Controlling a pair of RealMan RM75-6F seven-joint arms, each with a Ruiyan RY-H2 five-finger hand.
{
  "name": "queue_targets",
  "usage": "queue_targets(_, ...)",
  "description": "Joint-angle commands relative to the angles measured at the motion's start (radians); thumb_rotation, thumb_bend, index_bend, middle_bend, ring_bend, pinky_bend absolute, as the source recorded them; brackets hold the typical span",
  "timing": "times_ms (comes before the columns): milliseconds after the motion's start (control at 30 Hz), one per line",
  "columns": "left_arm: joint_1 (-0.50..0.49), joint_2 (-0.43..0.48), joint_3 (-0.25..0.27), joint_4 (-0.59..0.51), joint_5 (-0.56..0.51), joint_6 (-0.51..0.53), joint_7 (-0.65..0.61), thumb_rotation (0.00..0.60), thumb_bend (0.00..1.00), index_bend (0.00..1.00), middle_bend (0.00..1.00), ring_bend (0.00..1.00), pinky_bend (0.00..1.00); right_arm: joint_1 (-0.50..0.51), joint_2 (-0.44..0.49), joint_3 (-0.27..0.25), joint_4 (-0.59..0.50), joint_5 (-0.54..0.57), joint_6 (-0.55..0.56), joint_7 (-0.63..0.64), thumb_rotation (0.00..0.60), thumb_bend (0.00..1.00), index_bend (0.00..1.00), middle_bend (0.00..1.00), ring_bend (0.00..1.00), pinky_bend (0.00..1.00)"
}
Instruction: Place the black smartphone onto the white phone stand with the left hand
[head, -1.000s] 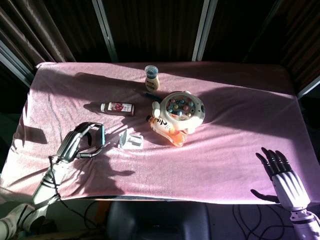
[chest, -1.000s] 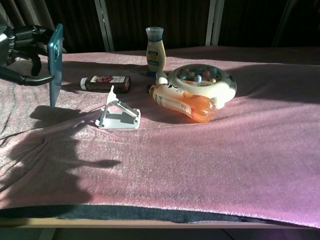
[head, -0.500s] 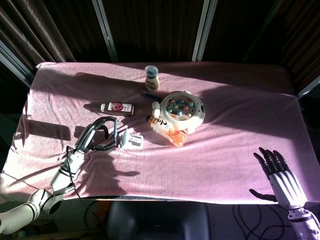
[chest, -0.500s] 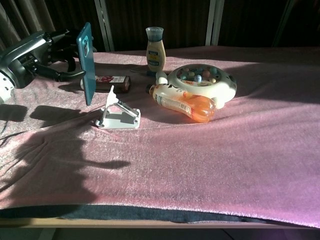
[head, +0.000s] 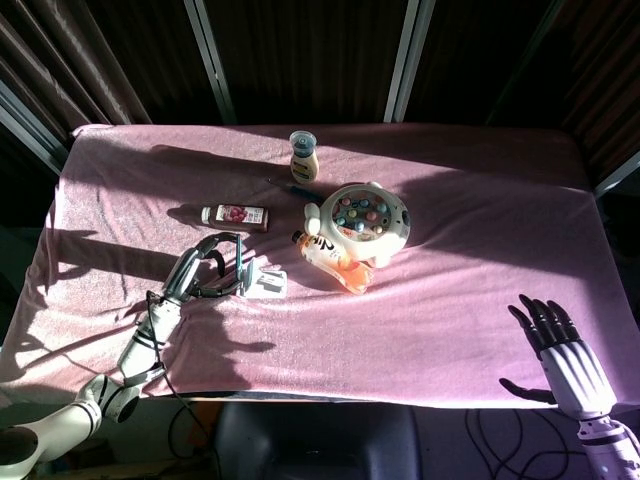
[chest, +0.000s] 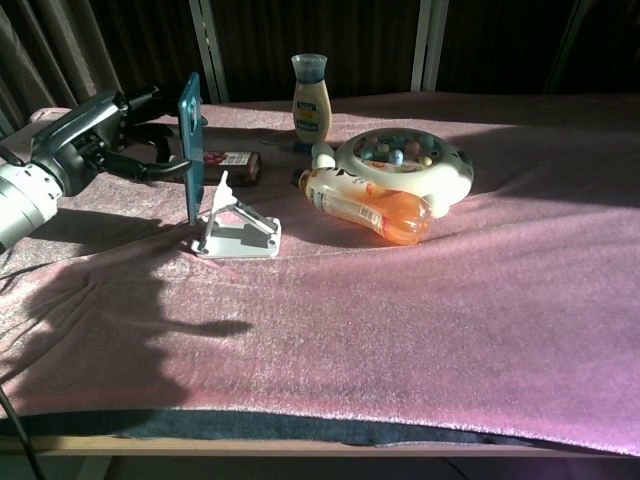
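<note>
— Smartphone (head: 240, 262) first, from the head view: where does it sit?

— Held upright and edge-on in the left robot hand (head: 205, 272), fingers curled round it from the left. It stands just left of the white phone stand (head: 265, 282), touching or nearly so; I cannot tell which from above.

— And the other side?

— The right robot hand (head: 562, 348) hangs off the near right corner of the tabletop (head: 470, 300), fingers spread, holding nothing.

— What else lies on the pink cloth?

— A small dark bottle (head: 235, 215) on its side beyond the stand, a cream sauce bottle (head: 304, 157) upright further back, a round toy (head: 362, 215) full of coloured pieces, and an orange bottle (head: 335, 260) lying against its near side.

— Now the chest view.

— The smartphone (chest: 190, 150) shows as a tall teal-edged slab, upright, its lower end down at the left edge of the phone stand (chest: 238, 228). The left robot hand (chest: 125, 130) grips it from the left, thumb below and fingers above. The stand's slanted rest is bare. The right robot hand is outside this view.
</note>
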Motion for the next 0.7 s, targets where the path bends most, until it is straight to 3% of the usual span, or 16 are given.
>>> queue_targets(33, -0.005, -0.014, 0.005, 0.013, -0.001, -0.001, -0.006, 0.600, 0.33, 0.88, 1.00, 0.64, 0.16, -0.001, 0.000, 0.000, 0.000, -0.001, 0.003, 0.002, 0.600, 0.19, 0.00, 0.00, 0.00, 0.00)
queue_targets(700, -0.022, -0.064, 0.022, 0.094, -0.017, -0.035, -0.005, 0.600, 0.33, 0.88, 1.00, 0.64, 0.16, -0.004, 0.005, -0.001, 0.001, -0.003, 0.011, 0.012, 0.600, 0.19, 0.00, 0.00, 0.00, 0.00)
